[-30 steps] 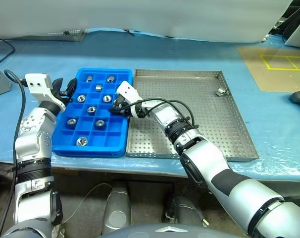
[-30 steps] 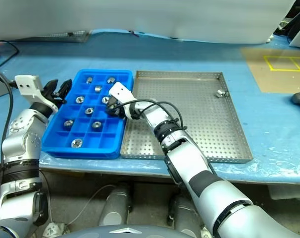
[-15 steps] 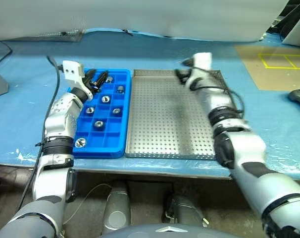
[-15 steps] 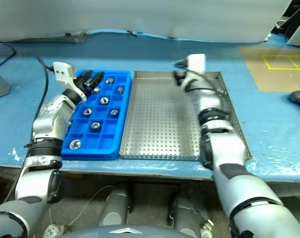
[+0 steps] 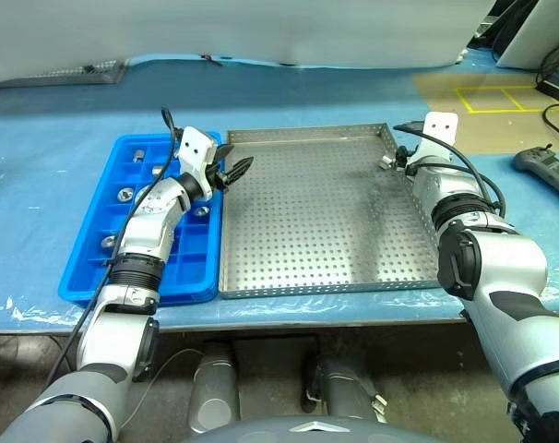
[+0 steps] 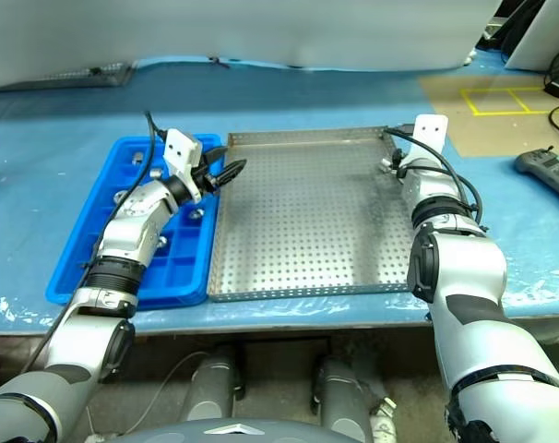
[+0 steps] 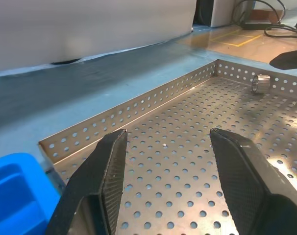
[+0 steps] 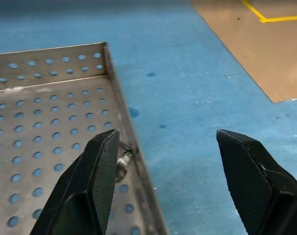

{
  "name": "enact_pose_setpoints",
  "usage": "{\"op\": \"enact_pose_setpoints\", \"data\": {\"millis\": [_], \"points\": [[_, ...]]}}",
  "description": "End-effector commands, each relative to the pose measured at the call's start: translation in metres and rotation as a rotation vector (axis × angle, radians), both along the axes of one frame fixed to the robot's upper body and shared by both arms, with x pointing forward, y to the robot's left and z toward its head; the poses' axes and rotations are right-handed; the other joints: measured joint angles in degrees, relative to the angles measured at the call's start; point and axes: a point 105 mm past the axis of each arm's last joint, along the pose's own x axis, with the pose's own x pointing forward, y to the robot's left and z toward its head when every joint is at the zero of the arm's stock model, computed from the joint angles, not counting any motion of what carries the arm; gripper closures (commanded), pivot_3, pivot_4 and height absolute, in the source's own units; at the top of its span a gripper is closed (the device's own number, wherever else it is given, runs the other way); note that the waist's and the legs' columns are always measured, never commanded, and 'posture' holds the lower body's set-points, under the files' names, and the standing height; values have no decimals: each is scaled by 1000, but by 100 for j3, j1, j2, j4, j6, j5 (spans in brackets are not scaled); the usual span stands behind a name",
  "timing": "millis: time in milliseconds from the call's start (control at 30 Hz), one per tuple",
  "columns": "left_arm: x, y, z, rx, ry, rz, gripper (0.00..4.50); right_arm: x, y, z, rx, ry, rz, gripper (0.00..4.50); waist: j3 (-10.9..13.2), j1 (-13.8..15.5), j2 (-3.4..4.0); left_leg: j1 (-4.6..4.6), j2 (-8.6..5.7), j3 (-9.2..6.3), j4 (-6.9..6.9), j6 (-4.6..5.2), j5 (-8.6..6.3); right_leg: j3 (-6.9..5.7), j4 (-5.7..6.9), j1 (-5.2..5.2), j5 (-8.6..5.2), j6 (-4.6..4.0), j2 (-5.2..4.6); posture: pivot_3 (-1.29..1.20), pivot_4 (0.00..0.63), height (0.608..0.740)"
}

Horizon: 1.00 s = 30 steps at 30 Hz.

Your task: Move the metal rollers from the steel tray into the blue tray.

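Reaching for the last metal roller [image 5: 386, 161] at the steel tray [image 5: 307, 268]'s one-o'clock corner — right gripper [image 8: 163, 161] spread, seemingly straddling the rim; left gripper [image 7: 168, 161] agape, empty. Next: shift inward, close, carry to blue tray [image 5: 81, 268].

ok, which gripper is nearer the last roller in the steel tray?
Right. The right gripper hangs open at the steel tray's far right corner, beside the roller. The left gripper, also open, sits across the tray at its far left edge, by the blue tray.

both arms reach forward — left claw [image 5: 235, 170] and right claw [image 8: 170, 183] gaping, empty.
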Motion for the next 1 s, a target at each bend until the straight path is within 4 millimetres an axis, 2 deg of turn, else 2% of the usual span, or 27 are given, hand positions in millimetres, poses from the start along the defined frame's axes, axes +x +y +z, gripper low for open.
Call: {"op": "enact_pose_setpoints", "data": {"millis": [33,133,300,367,567,700,1000], "points": [[-7,-6,14,-8,-64,-23,1689,7,7,27,-71,-62,47,1182,1,25,2,-3,0,0,11,6,-4,0,4,1,0,0,-6,170,150,740],[-11,-6,12,-13,-57,-26,1689,5,5,23,-145,-24,40,1182,1,89,2,-8,0,1,31,20,-13,0,7,5,1,1,-14,191,150,740],[-14,-2,9,-27,-43,-6,1689,7,13,21,-400,67,161,1182,3,154,7,-13,0,2,33,22,-15,-1,8,3,1,1,-14,206,150,740],[-15,-1,8,-31,-39,-3,1689,7,12,21,-406,86,178,1182,4,171,8,-15,0,2,33,23,-15,-2,8,2,1,1,-14,211,150,740],[-21,-6,0,-41,-19,-11,1689,8,14,28,-63,4,154,1182,6,254,12,-17,2,2,34,28,-18,-1,5,1,1,2,-14,214,150,740],[-23,-8,-1,-48,-11,-14,1689,7,11,27,101,-40,103,1182,6,259,12,-17,3,2,35,28,-18,-1,6,2,1,2,-14,211,150,740],[-24,-6,-1,-61,-5,-10,1689,4,12,8,204,-20,58,1182,6,257,14,-17,1,2,36,27,-18,-1,6,1,1,2,-14,216,150,740]]}}
